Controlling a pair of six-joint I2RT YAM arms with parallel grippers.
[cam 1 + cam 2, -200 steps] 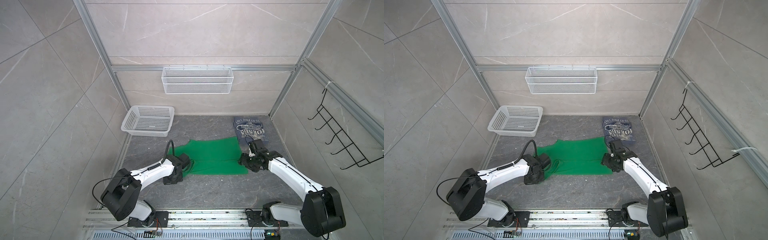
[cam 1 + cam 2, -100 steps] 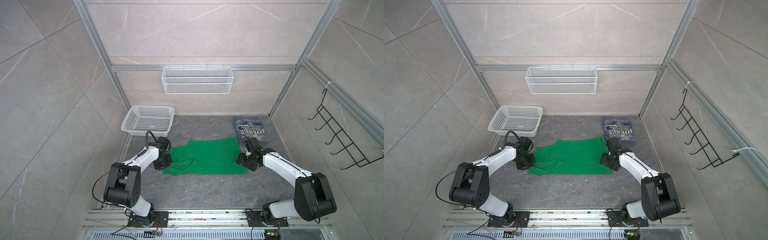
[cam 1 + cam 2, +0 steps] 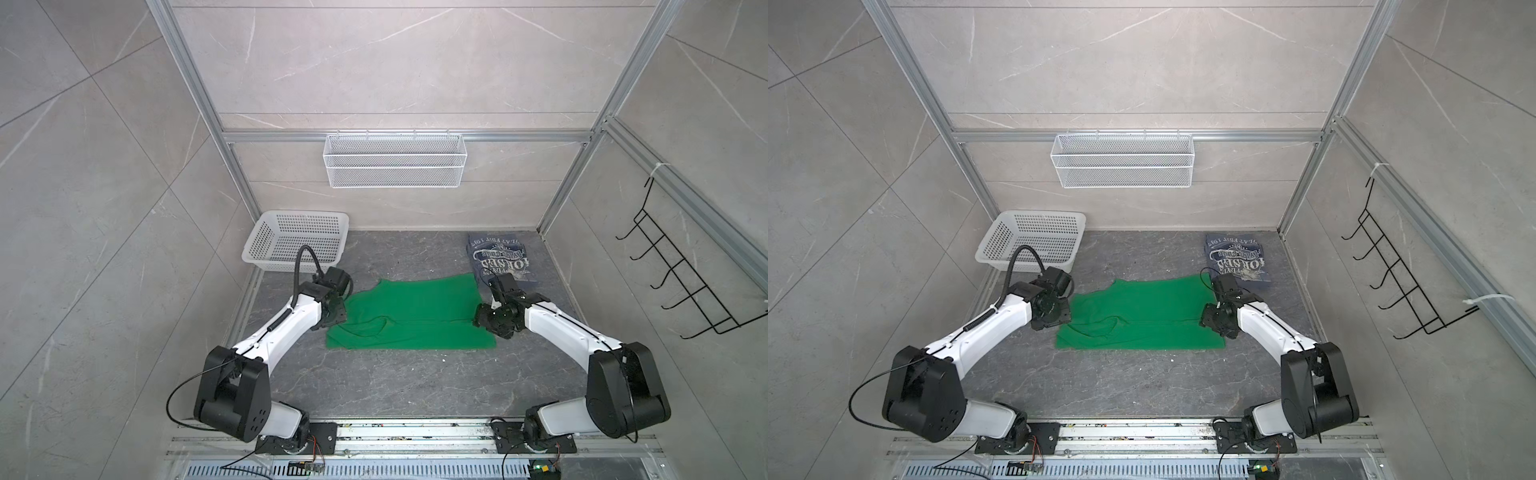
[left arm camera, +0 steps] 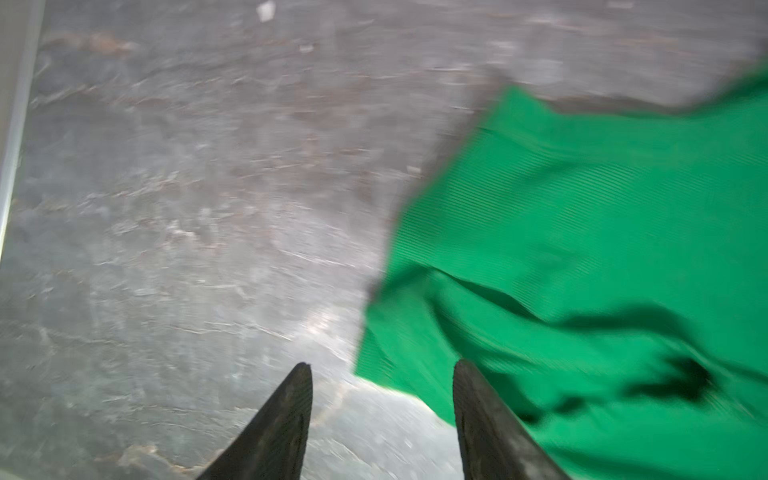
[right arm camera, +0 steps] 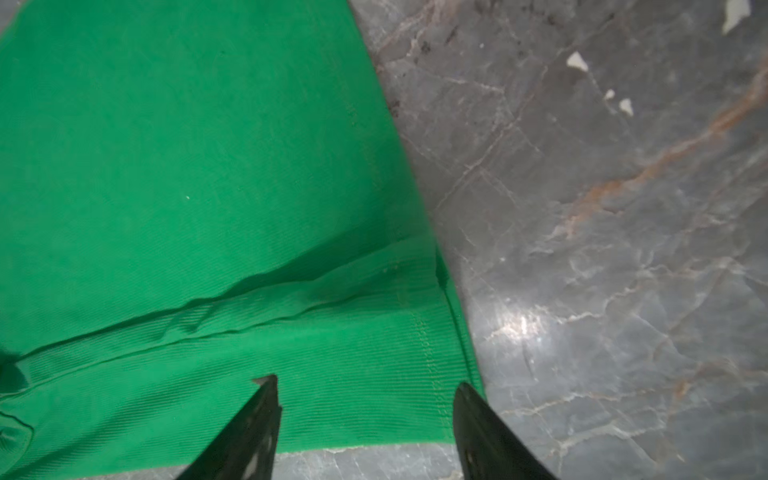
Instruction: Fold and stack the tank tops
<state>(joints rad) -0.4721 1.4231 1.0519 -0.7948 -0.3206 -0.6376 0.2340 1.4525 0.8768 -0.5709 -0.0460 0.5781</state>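
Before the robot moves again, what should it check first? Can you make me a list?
1. Is the left gripper empty: ok, jaws apart with nothing between them.
2. Is the right gripper empty: ok, open, nothing gripped.
3. Is the green tank top smooth: not ok, it is rumpled at the strap end.
4. Is the blue tank top folded: ok, a neat rectangle at the back.
5. Are the tops stacked: not ok, the green one lies in front of the blue one.
6. Is the white basket out of the way: ok, it stands apart from both tops.
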